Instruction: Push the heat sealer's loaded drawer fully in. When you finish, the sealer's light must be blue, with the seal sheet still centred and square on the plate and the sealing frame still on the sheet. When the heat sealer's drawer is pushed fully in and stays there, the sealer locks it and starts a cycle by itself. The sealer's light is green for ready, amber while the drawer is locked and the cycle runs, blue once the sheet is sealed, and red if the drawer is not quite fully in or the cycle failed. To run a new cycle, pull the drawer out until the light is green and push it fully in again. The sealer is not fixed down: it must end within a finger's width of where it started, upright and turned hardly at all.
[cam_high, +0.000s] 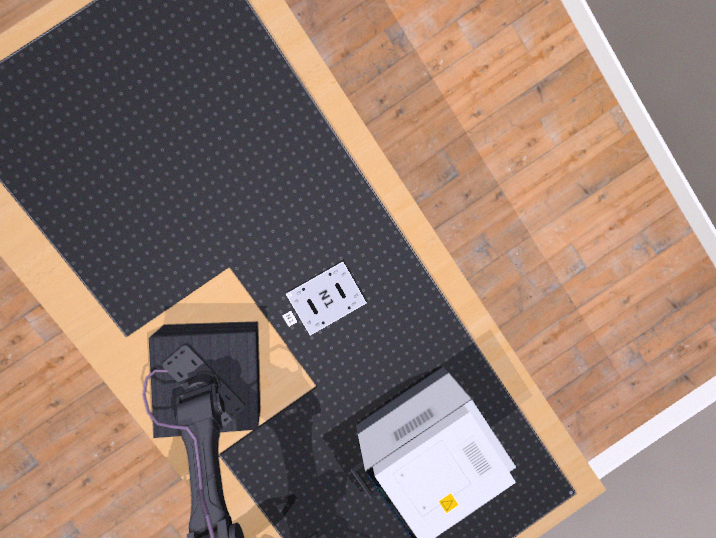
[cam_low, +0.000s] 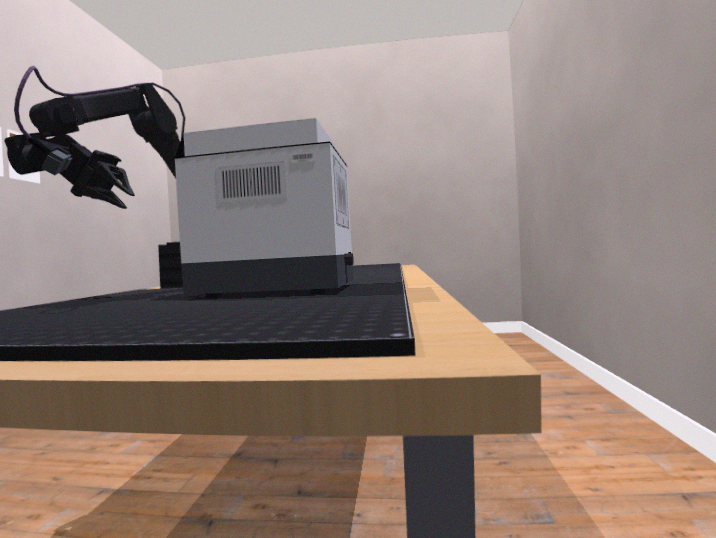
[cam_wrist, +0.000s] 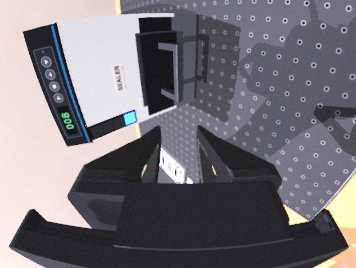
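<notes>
The white and grey heat sealer (cam_high: 434, 462) (cam_low: 254, 202) (cam_wrist: 95, 70) stands upright on the black mat. In the wrist view its status light (cam_wrist: 130, 117) is blue and its display (cam_wrist: 67, 121) reads 008. The dark drawer front (cam_wrist: 153, 77) (cam_high: 364, 483) sits at the sealer's opening, with the grey handle (cam_wrist: 176, 70) sticking out. It looks pushed in; a small gap cannot be ruled out. The seal sheet, plate and sealing frame are hidden inside. My gripper (cam_low: 129, 201) (cam_wrist: 178, 132) is partly open and empty, in the air in front of the sealer, clear of the handle.
A white plate marked N1 (cam_high: 325, 297) (cam_wrist: 173, 164) lies on the dotted black mat (cam_high: 173, 144), with a small N1 tag (cam_high: 289, 318) beside it. The arm's black base block (cam_high: 167, 419) stands on the wooden table. The sealer is near a corner of the table.
</notes>
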